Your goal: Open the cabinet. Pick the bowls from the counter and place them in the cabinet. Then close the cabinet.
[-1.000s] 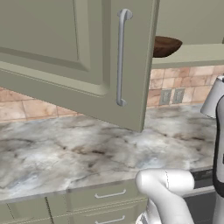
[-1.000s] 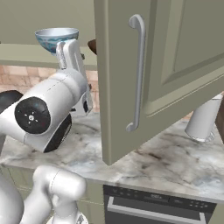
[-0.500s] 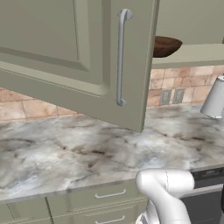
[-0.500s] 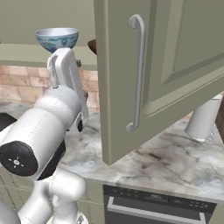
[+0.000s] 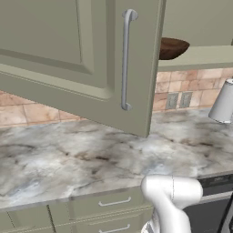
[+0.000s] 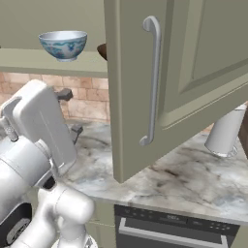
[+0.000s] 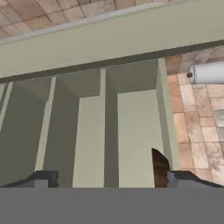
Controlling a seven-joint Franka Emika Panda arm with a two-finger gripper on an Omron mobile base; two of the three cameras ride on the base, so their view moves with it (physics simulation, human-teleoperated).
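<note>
My gripper (image 7: 109,177) is released, jaws spread wide, nothing between them. In the hand view the tips sit at the bottom edge and the cabinet (image 7: 92,131) interior lies straight ahead, with a sliver of the brown bowl (image 7: 159,168) just beside one finger tip (not touching, as far as I can tell). White container (image 7: 209,72) shows sideways further out against the tile.

Right base view: my arm (image 6: 34,145) is low at the left, in front of the counter (image 6: 193,179), below the shelf. The cabinet door (image 6: 160,82) hangs open, swung out over the counter, silver handle (image 6: 152,77) vertical. Above my arm, the white bowl (image 6: 63,44) stands upright on the cabinet shelf; the brown bowl's edge peeks out just behind the door, right of the white one.

Left base view: counter near, door above it, brown bowl (image 5: 172,48) on the shelf past the door's edge. Container (image 5: 222,102) stands on the counter at far right, by the backsplash (image 5: 182,88).
</note>
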